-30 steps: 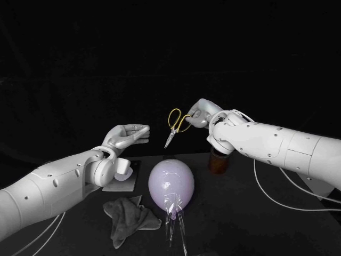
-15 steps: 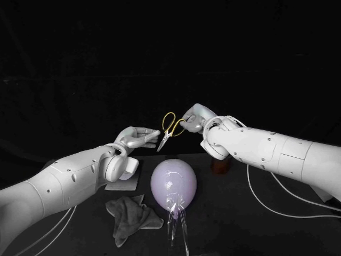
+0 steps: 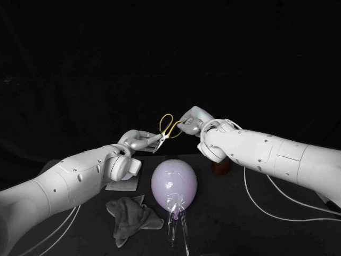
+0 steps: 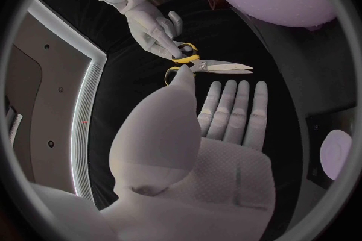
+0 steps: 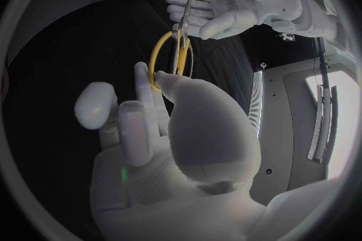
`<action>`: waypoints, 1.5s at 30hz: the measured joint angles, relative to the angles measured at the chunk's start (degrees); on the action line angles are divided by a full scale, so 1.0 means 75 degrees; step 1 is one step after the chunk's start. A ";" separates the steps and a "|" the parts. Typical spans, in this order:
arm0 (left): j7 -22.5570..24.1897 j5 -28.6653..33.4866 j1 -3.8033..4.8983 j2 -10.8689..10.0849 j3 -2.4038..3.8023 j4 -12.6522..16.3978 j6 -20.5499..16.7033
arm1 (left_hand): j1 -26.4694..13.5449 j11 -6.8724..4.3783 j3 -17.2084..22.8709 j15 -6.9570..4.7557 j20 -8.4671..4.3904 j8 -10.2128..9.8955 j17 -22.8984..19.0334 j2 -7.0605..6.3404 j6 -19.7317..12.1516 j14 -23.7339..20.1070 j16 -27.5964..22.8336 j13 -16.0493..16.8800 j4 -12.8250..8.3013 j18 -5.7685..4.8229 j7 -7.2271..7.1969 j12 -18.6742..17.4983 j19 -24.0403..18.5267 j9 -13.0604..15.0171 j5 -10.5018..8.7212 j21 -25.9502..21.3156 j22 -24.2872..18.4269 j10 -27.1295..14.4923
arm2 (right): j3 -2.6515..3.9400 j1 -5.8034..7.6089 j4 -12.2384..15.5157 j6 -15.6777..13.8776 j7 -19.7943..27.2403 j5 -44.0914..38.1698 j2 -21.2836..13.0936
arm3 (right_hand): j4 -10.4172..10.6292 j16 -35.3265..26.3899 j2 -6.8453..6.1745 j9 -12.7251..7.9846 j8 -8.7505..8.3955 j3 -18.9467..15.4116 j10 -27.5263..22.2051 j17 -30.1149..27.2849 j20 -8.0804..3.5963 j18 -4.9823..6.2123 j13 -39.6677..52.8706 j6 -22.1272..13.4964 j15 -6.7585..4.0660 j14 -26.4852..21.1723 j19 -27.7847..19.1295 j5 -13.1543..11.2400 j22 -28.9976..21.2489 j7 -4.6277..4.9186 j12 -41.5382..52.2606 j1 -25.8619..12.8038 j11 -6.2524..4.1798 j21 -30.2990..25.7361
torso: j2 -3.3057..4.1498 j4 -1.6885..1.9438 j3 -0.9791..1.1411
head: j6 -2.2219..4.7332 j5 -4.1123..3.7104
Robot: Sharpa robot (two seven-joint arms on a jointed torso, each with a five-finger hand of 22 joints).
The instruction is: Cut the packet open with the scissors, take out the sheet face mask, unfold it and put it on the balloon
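Above balloon (image 3: 174, 184): R hand (image 3: 192, 119) tight on scissors (image 4: 217, 65), tips at flat empty L hand (image 3: 140, 141).

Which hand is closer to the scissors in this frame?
Right. The right hand grips the scissors by the yellow handles. The left hand holds nothing, its fingers straight, beside the blade tips.

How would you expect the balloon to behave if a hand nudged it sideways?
Probably light: the balloon looks thin-skinned and inflated. Lying on its side on the table, egg-shaped, it would likely roll. Likely fragile near the scissors.
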 measured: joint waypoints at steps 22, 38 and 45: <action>-0.0041 -0.0020 0.0011 0.0011 -0.0002 0.0223 -0.0063 | 0.0418 -0.0091 -0.0102 -0.0029 0.0011 0.0182 -0.0086 0.0286 0.0348 0.0029 -0.0052 0.0005 0.0002 0.0000 -0.0071 0.0001 -0.0072 0.0083 0.0000 -0.0101 -0.0030 0.0347 | 0.0001 -0.0117 0.0029 0.0015 0.0181 0.0155 0.0118 | -0.0094 0.0023 -0.0039 0.0052 0.0000 0.0094 0.0017 0.0068 0.0024 -0.0010 -0.0002 0.0000 -0.0026 -0.0028 0.0196 0.0029 0.0362 0.0000 -0.0012 -0.0039 -0.0017 0.0237 | 0.0006 0.0001 -0.0002 | -0.0156 0.0012; -0.0042 -0.0007 0.0013 -0.0027 -0.0002 0.0245 0.0169 | 0.1702 -0.0498 0.1159 -0.0427 -0.0014 0.0429 0.0134 0.0694 0.1067 0.0996 0.0355 0.0001 -0.0138 0.0254 -0.0187 0.0047 0.0287 0.0180 -0.0008 0.0111 0.0066 0.1236 | 0.0001 -0.0124 0.0017 0.0018 0.0229 0.0169 0.0117 | -0.0094 0.0015 -0.0071 0.0050 -0.0001 0.0094 0.0028 0.0089 0.0025 -0.0056 -0.0004 0.0000 -0.0042 -0.0012 0.0194 0.0027 0.0384 0.0000 -0.0014 -0.0071 -0.0028 0.0236 | -0.0001 -0.0001 0.0001 | -0.0149 -0.0050; -0.0042 -0.0002 0.0016 -0.0037 0.0000 0.0243 0.0258 | 0.1745 -0.0489 0.1976 -0.0493 -0.0014 0.0540 0.0224 0.0637 0.1212 0.1175 0.0385 -0.0002 -0.0054 0.0272 -0.0228 -0.0007 0.0287 0.0277 -0.0015 0.0180 0.0066 0.1475 | 0.0000 -0.0128 0.0007 0.0038 0.0243 0.0178 0.0119 | -0.0094 0.0025 -0.0081 0.0054 -0.0001 0.0093 0.0040 0.0082 0.0026 -0.0058 -0.0006 0.0000 -0.0043 -0.0011 0.0193 0.0026 0.0382 0.0000 -0.0015 -0.0081 -0.0041 0.0267 | -0.0001 -0.0001 0.0001 | -0.0156 -0.0041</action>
